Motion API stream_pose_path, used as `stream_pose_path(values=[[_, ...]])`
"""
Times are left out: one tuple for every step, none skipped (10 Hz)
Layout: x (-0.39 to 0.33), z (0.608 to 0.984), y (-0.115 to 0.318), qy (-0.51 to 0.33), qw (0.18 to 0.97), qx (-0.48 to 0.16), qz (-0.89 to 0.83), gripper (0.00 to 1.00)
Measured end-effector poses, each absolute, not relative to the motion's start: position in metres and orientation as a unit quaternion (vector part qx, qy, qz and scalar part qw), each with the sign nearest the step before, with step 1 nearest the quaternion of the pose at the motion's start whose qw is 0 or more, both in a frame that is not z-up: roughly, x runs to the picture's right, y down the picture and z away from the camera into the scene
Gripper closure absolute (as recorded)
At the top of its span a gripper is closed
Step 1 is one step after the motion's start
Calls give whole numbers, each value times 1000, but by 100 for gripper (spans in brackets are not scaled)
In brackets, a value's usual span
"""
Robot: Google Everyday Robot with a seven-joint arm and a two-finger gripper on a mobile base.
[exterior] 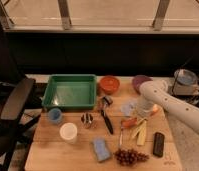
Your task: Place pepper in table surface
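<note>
The pepper [128, 122] is a small orange-red piece that lies on the desk [48, 150], right of the centre. Directly above it is the end effector [138, 114], at the end of the white arm [178, 106] that comes in from the right edge. It is low over the desk, and its tip is beside or on the pepper; I cannot tell if it is touching, and I cannot tell if it is released or clenched.

Just below and right of the pepper are pale yellow strips [139, 132], lying close together. A round orange fruit [154, 109] shows behind the arm. Left of the pepper is a black tool [107, 120] with a long handle, lying at a slant. Further down the desk, near the front edge, is a bunch of dark grapes [129, 156], with a blue sponge [101, 149] to the left of it and a black bar [158, 144] to the right.

On the left side stand a white cup [68, 132], a small blue cup [55, 115] and a small metal can [86, 119]. At the back of the desk is a green tray [69, 91], then a red bowl [109, 83] and a purple bowl [141, 81]. A black chair [13, 102] stands left of the desk.
</note>
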State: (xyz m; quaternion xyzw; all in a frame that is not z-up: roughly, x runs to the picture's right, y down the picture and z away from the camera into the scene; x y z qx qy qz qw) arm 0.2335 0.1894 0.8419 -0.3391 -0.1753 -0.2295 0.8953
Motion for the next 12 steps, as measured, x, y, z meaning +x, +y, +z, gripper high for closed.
stream_pose_path(values=[[238, 845, 191, -180, 896, -341, -220, 73], [242, 847, 191, -183, 897, -340, -214, 63], [246, 849, 190, -184, 899, -339, -208, 51], [249, 849, 189, -184, 900, -338, -204, 40], [251, 850, 189, -184, 901, -338, -202, 34], [252, 850, 188, -184, 901, -338, -200, 30], [254, 849, 189, -185, 901, -338, -198, 30], [255, 847, 189, -189, 900, -341, -197, 30], [255, 847, 189, -190, 899, -341, -197, 30], [254, 847, 188, -190, 899, -341, -198, 30], [253, 847, 188, -190, 899, -341, -198, 30], [253, 847, 188, -190, 899, -341, -198, 30]])
